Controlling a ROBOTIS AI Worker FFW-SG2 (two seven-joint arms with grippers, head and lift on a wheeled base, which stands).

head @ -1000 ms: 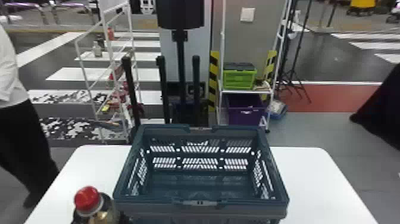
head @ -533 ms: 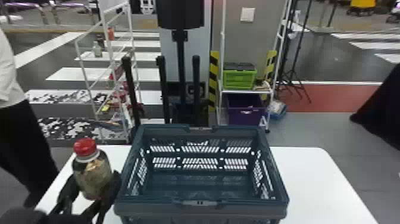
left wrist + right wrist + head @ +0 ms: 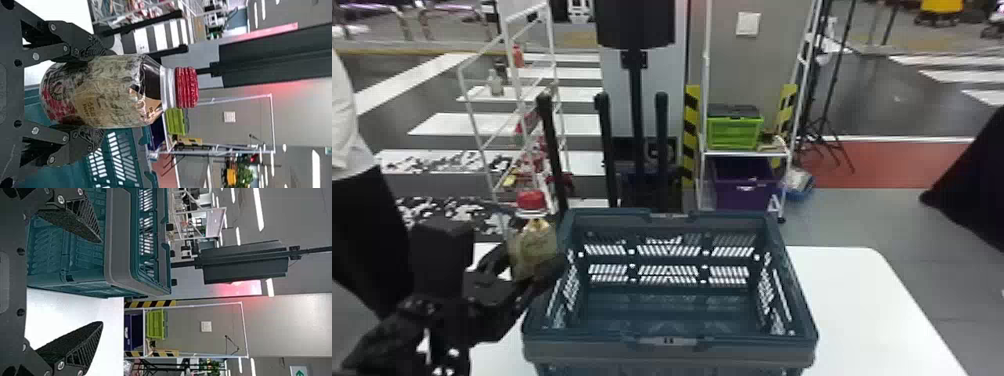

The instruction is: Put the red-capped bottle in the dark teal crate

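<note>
Left wrist view and head view both have the left gripper (image 3: 524, 262) closed around the red-capped bottle (image 3: 113, 92), its jaws parted only by the bottle's width, with the black, ridged fingers (image 3: 91, 47) pressing on opposite sides of the rounded body. The bottle sits upright between them, its base near the palm, its shoulder and cap reaching past the fingertips. Its body is clear and glossy, with mottled tan and red patches and a dark stretch at the shoulder; a pale band rings the neck under the finely ribbed cap (image 3: 186, 87).

Just beside that grip is the dark teal crate (image 3: 742, 350), a box of moulded plastic with slotted walls, rounded corners and a greyish outer band. The bottle is near the crate's left rim; whether any of it is over the opening I can't tell.

The right gripper (image 3: 101, 282) has its jaws wide apart with nothing between them, one finger in front of the crate's side, the other in front of the smooth white table (image 3: 862, 295).

Well beyond both sets of jaws, a white-framed rack (image 3: 744, 155) bears a lime-green crate (image 3: 734, 134) above a purple bin (image 3: 744, 187).
</note>
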